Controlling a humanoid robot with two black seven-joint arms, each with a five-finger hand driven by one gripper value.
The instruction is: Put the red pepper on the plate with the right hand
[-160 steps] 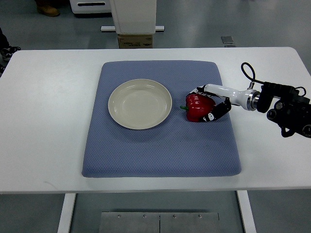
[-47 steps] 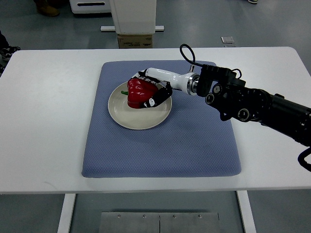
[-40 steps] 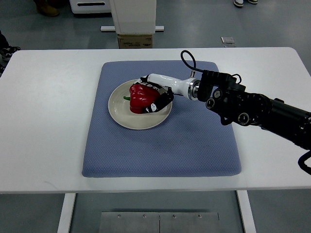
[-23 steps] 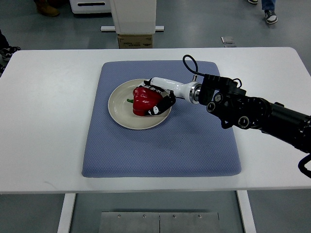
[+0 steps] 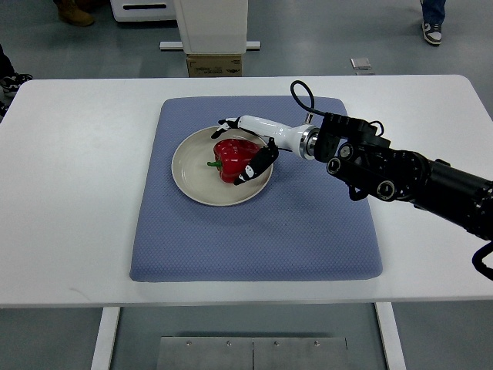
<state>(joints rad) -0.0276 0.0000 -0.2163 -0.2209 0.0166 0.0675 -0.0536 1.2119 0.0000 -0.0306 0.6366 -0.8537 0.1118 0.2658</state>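
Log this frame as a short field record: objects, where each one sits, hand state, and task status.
surface: white table with a blue-grey padded mat on it
plate: round cream plate, on the mat
pepper: red bell pepper with green stem, resting on the plate, right of its centre
right hand: right hand around the pepper, fingers spread loosely; releasing it onto the plate
left hand: not in view
task status: pepper is on the plate; hand not yet clear of it

Right hand (image 5: 248,148) outstretched, fingers (image 5: 245,176) loosely spread.
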